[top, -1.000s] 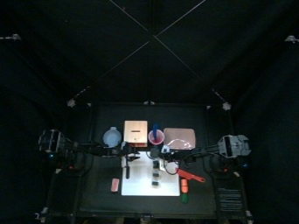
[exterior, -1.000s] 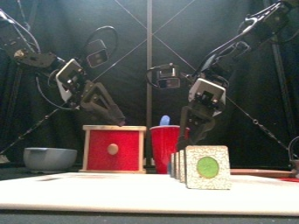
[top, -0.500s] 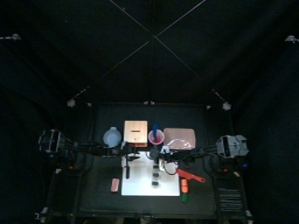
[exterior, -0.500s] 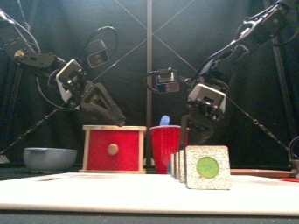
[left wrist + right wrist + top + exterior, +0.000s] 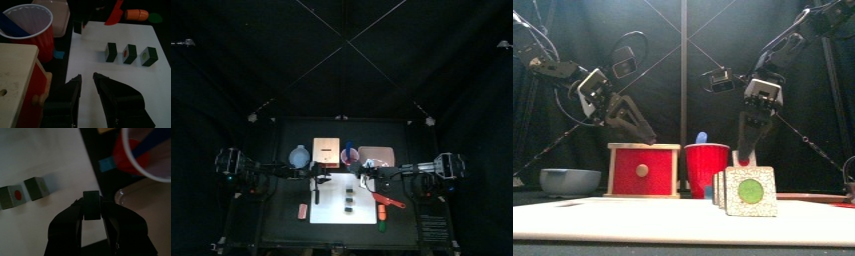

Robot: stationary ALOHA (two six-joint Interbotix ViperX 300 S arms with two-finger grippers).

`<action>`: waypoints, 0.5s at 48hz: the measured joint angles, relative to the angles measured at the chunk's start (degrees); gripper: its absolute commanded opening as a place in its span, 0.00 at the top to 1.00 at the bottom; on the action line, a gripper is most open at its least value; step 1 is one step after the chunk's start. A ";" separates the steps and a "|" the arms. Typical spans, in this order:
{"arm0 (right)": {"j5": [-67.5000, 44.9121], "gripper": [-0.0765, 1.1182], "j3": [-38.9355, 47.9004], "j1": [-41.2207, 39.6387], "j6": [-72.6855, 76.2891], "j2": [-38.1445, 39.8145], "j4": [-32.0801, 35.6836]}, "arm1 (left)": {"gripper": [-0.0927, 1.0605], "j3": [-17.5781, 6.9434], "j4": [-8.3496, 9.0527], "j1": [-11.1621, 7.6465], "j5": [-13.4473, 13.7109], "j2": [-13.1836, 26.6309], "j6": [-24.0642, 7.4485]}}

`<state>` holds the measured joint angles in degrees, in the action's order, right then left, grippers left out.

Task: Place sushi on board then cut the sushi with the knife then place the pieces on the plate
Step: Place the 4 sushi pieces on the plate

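R gripper (image 5: 91, 202) clamped on sushi piece (image 5: 91, 211) by white board (image 5: 40, 158) edge; L gripper (image 5: 87, 77) slightly apart over it.

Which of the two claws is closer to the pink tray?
Right. The right gripper, holding a sushi piece, hangs just in front of the pink tray; the left gripper hovers farther off, in front of the wooden box.

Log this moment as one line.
right gripper: shut on sushi piece, over board's edge | left gripper: open, empty | white board: holds three pieces
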<state>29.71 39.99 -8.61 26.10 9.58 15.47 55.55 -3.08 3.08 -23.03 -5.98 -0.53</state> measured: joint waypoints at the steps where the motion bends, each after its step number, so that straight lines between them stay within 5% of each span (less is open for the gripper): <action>1: 0.00 0.50 0.09 -0.53 0.00 0.18 0.00 | 0.33 0.09 0.00 0.00 0.00 0.09 0.00; 24: -7.38 0.33 3.87 -13.97 0.09 -3.78 -0.35 | 0.33 0.53 0.00 0.70 0.00 0.09 0.00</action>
<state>22.32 43.86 -22.59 26.19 5.80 15.12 56.07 -3.08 3.78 -23.03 -5.89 -0.53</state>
